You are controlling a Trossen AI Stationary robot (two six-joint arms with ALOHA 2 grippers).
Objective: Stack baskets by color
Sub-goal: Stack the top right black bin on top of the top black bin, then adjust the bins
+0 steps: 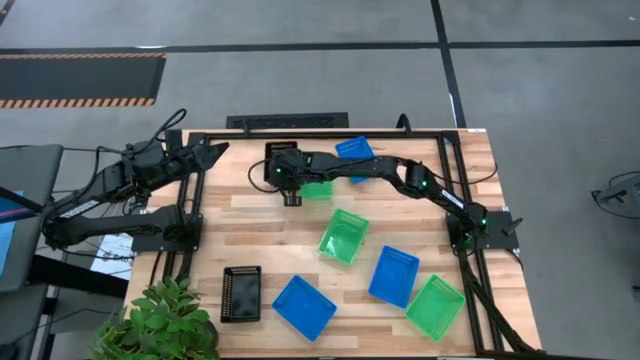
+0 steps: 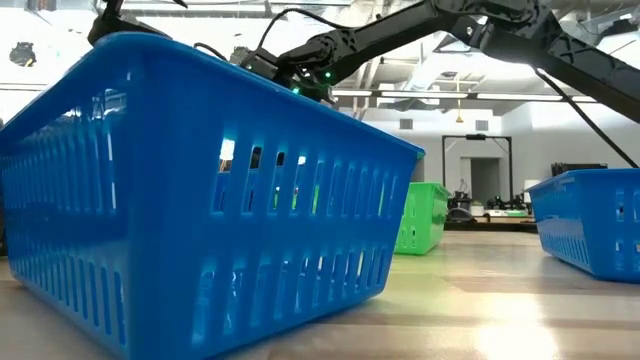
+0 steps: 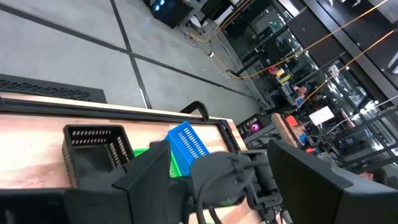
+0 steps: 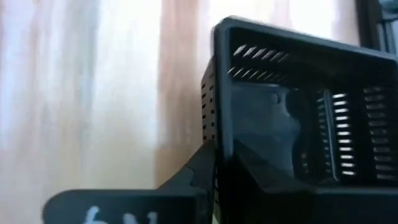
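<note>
The right gripper (image 1: 291, 192) has its jaws closed on the wall of a black basket (image 4: 298, 118) at the desk's (image 1: 270, 235) far edge. The left gripper (image 1: 215, 152) waits off the desk's left side, jaws wide.

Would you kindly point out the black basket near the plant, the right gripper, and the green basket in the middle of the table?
black basket near the plant (image 1: 241, 293), high view, its floor.
right gripper (image 1: 291, 198), high view, between its fingertips.
middle green basket (image 1: 343, 236), high view, its floor.
</note>
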